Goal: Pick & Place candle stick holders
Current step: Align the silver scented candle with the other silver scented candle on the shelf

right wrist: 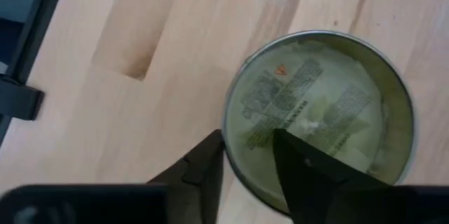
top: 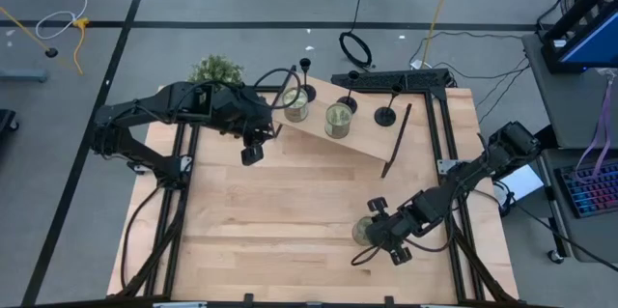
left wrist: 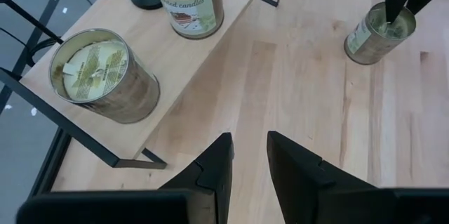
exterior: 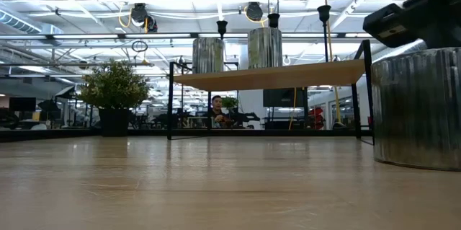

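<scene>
Nearby, label-topped jar [right wrist: 319, 115] astride right hand [right wrist: 249, 155]

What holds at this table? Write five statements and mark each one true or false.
1. Two jars stand on the raised wooden shelf. True.
2. A third jar stands on the shelf with them. False: the third jar stands on the table, and the right gripper is at its rim.
3. Three black candle holders stand on the shelf. True.
4. The left gripper holds a candle holder. False: the left gripper hangs over bare table beside the shelf, jaws apart with nothing between them.
5. The plant sits on the right arm's side. False: the plant is at the far edge, by the left arm.
</scene>
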`<move>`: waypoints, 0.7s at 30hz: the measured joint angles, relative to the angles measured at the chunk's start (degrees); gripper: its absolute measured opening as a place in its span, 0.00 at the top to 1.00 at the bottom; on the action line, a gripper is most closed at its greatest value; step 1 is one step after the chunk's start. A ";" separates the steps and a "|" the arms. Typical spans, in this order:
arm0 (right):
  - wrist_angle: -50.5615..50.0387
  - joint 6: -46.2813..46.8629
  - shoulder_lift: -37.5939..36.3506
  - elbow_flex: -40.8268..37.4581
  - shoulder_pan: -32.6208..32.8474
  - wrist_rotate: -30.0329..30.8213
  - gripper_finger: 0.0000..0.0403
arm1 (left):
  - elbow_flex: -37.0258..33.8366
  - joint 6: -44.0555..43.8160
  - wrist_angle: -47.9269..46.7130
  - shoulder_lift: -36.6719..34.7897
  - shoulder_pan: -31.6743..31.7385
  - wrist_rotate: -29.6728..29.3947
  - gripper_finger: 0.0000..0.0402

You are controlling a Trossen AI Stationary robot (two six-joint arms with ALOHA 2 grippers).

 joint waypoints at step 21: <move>12.36 -4.58 -4.55 0.92 -3.13 -0.45 0.99 | 0.00 -0.07 0.02 -0.01 0.00 -0.02 0.76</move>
